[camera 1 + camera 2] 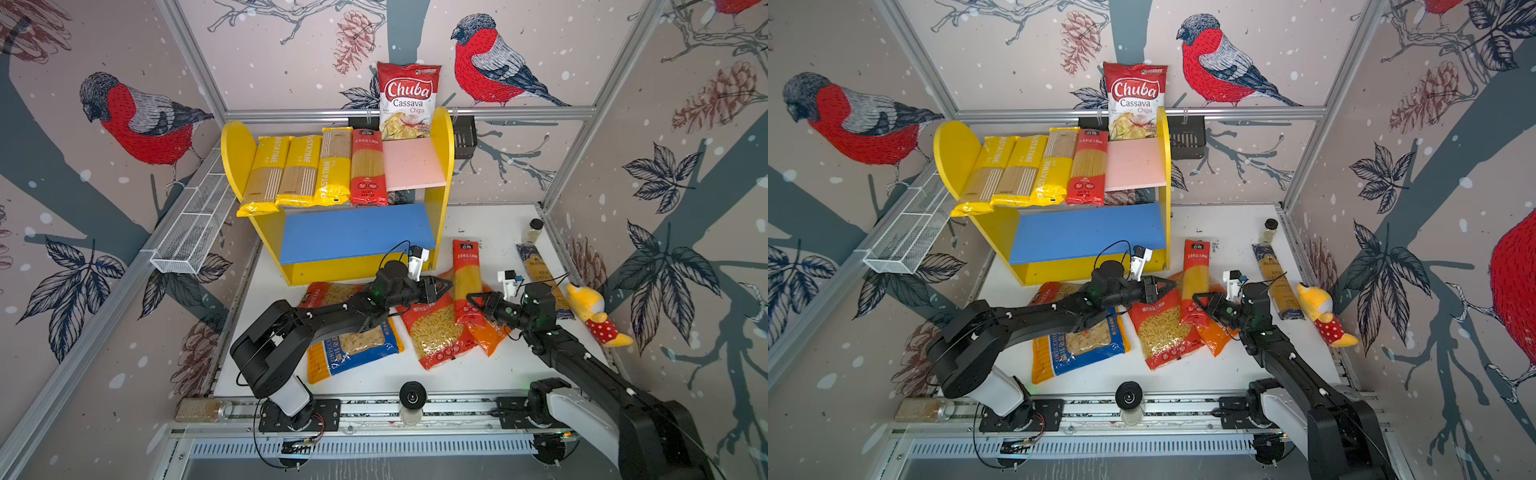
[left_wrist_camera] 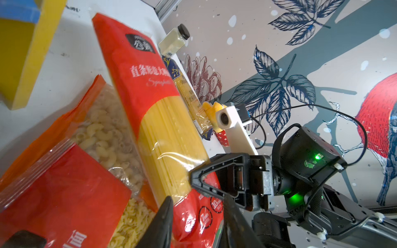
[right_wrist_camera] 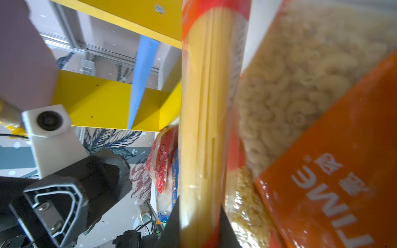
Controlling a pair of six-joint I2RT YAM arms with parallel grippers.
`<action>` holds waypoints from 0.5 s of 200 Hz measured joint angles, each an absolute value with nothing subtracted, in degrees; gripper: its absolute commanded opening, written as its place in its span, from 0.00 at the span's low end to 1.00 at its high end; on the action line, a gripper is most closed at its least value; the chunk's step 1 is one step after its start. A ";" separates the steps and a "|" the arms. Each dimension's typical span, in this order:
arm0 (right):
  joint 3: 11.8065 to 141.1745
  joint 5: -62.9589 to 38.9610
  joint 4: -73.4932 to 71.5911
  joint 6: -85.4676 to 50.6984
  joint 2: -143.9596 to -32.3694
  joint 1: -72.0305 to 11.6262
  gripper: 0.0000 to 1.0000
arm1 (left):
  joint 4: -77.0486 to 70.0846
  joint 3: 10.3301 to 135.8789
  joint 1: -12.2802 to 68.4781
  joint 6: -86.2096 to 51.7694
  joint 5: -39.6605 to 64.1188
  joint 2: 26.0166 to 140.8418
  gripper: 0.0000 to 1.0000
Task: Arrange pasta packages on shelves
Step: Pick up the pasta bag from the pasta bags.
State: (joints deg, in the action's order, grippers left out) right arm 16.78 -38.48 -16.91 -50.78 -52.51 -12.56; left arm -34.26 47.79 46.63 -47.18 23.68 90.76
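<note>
**Item:** red pack (image 1: 466, 270), long, held above table (image 1: 490, 224) near shelves (image 1: 442, 174), lower end over orange bag (image 1: 492, 338). It is clamped at that end by right gripper (image 1: 473, 301). Left gripper (image 1: 444, 289) jaws are parted to the left of it (contact not discernible).

**Handling:** to be lifted level, clear of the bags (image 1: 436, 332), and laid flat in the gap on pink board (image 1: 413, 164), beside shelved red pack (image 1: 368, 170).

**Qty:**
- Pink board: 3 yellow packs (image 1: 299, 170), 1 red.
- Blue board (image 1: 357, 232): nil.
- Table: 1 long dark-blue pack (image 1: 536, 266), 4 bags.

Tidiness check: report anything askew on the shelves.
The leftmost yellow Pastatime spaghetti pack lies slanted, its lower end hanging past the pink upper board's front edge. The Chuba Cassava Chips bag standing behind is not pasta.
</note>
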 measured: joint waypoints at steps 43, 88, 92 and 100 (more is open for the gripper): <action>16.62 -34.28 -17.23 -50.35 -39.29 -14.26 0.15 | -32.80 48.05 46.52 -42.87 21.96 83.68 0.57; 16.43 -27.83 -19.75 -47.09 -28.34 -20.10 0.15 | -32.64 48.66 46.50 -37.26 19.25 76.34 0.76; 16.69 -27.24 -19.75 -46.61 -28.03 -20.84 0.15 | -32.29 49.04 46.50 -36.95 19.20 76.03 0.77; 17.54 -26.30 -19.66 -45.60 -27.59 -22.72 0.15 | -31.77 49.95 46.50 -36.16 19.03 75.64 0.79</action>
